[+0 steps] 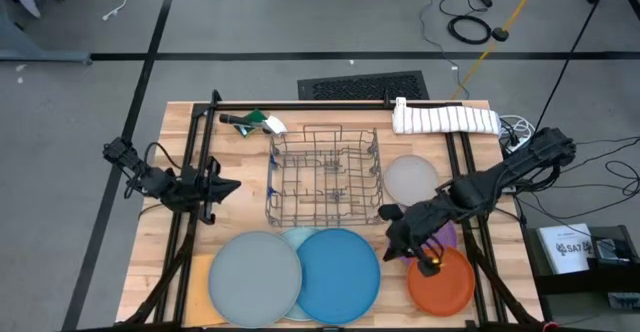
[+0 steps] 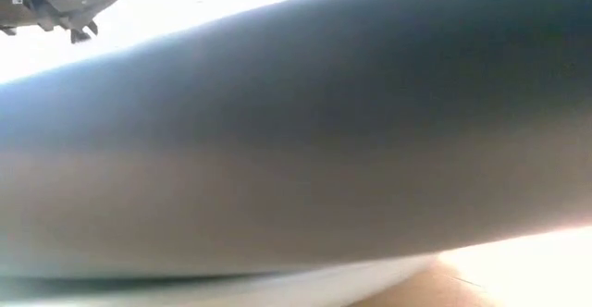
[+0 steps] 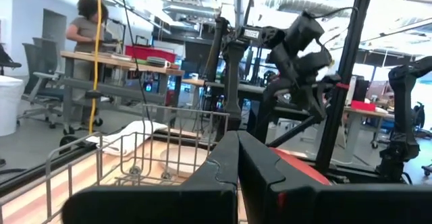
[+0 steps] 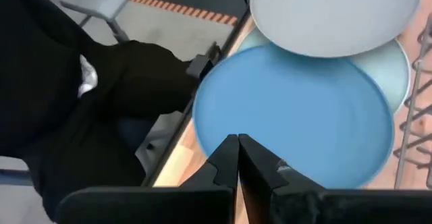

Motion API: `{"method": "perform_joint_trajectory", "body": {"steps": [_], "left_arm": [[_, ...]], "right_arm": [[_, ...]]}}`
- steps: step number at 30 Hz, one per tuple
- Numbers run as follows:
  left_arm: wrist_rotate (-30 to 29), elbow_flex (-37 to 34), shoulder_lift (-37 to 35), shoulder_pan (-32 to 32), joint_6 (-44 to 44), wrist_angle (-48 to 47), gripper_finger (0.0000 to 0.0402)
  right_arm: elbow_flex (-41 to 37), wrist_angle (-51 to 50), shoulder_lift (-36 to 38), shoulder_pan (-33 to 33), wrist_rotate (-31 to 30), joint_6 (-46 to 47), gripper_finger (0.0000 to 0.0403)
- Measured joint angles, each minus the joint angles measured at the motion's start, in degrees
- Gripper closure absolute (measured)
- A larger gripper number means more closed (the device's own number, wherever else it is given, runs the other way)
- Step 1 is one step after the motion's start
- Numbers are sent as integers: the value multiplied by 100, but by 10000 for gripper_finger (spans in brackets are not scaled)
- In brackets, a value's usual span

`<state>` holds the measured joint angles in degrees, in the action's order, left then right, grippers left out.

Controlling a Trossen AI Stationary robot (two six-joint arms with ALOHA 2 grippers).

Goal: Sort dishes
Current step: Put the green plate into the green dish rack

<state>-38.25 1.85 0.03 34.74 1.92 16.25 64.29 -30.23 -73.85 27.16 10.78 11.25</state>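
Three large plates lie flat and overlapping at the table's near edge: grey-blue (image 1: 254,277), bright blue (image 1: 338,275) and pale teal (image 1: 300,237) partly under both. To their right lie the orange plate (image 1: 441,280), the purple one (image 1: 447,238) mostly hidden by my right arm, and the light grey one (image 1: 411,179). My right gripper (image 1: 390,240) is shut and hangs above the bright blue plate's (image 4: 297,109) right rim, slanting down. My left gripper (image 1: 232,185) is shut, held left of the wire rack (image 1: 325,175), touching nothing.
A folded white towel (image 1: 445,119) and a green object (image 1: 255,122) lie at the far edge. A tan sheet (image 1: 200,287) lies under the grey-blue plate. The low view is filled by a plate's underside. A person (image 3: 84,28) stands far off in the room.
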Motion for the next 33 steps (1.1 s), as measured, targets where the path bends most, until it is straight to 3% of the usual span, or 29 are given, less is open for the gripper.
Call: {"method": "perform_joint_trajectory", "body": {"steps": [9,16,21,25,33], "left_arm": [[112,7,0,0,-6,58,398],[158,34,0,-2,-123,475,371],[165,74,0,0,-154,429,357],[179,74,0,-2,-154,401,357],[211,74,0,-2,-298,363,357]], "right_arm": [[-4,-297,-601,0,-33,-333,385],[187,255,-1016,-22,-396,-1062,304],[962,254,-1585,-23,-1223,-2301,234],[1584,256,-2129,-99,-2093,-3348,203],[2080,669,-3222,-212,-2096,-4987,203]]}}
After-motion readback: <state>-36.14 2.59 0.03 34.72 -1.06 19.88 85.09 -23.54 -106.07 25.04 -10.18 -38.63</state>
